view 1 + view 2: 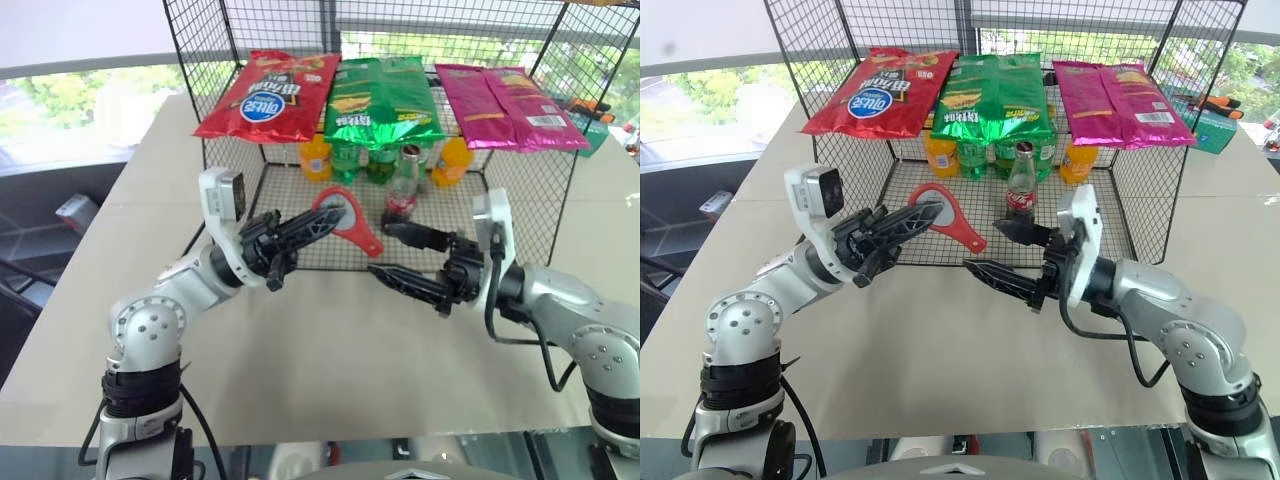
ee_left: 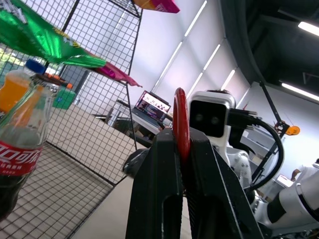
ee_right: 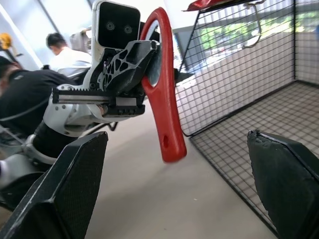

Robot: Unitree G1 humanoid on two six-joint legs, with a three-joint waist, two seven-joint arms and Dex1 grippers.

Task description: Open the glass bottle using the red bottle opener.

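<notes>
The left gripper (image 1: 325, 221) is clenched on the flat red ring-headed bottle opener (image 1: 349, 221). The small clear glass cola bottle (image 1: 403, 183) stands behind the wide-spread right gripper (image 1: 391, 253), apparently inside the wire cage (image 1: 520, 190).

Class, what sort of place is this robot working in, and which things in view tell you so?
Probably a robotics lab or office set up as a mock shop: a wire rack with snack bags on top and drink bottles under them stands on a table, and a laptop and seated people are nearby.
</notes>
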